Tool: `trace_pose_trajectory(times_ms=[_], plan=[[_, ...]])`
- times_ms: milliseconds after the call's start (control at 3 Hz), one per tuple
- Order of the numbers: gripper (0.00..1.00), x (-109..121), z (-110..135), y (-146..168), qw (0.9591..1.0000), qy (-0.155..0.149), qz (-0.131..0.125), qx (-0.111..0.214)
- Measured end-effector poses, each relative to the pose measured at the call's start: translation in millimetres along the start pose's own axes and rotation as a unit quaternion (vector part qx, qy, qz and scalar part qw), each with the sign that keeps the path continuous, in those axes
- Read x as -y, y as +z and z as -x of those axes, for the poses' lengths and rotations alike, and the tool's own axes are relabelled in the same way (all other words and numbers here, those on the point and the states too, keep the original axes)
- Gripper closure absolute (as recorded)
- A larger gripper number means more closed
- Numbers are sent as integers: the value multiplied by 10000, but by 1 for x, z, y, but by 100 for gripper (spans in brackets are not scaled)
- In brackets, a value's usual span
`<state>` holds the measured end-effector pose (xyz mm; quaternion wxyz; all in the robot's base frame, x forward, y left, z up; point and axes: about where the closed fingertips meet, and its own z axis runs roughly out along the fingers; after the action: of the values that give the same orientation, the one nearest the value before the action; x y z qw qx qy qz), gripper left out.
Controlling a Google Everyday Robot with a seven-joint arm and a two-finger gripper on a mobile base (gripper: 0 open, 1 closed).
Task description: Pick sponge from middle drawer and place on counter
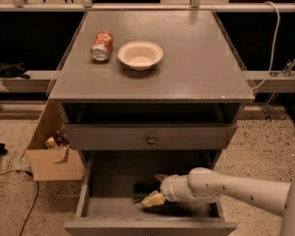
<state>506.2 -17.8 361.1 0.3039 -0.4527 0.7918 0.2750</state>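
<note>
The middle drawer [103,181] is pulled out at the bottom of the cabinet. The sponge [141,191], dark green, lies on the drawer's bottom near the middle. My gripper [156,189] reaches in from the right, down inside the drawer at the sponge's right end. It looks open, with one pale fingertip [152,199] in front of the sponge and the other behind it. The arm hides part of the sponge. The counter [196,58] is the grey top of the cabinet.
A white bowl [140,54] and a red can [102,45] lying on its side sit on the counter's left half. The drawer with a round knob [151,140] is shut above the open drawer. A cardboard box [51,156] stands on the floor to the left.
</note>
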Motion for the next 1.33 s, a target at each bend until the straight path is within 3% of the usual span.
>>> trace_pose_trajectory(times_ms=[667,1000,1333], plan=[[66,0,0,0,10000,0,1,0],[96,0,0,0,10000,0,1,0],[100,0,0,0,10000,0,2,0]])
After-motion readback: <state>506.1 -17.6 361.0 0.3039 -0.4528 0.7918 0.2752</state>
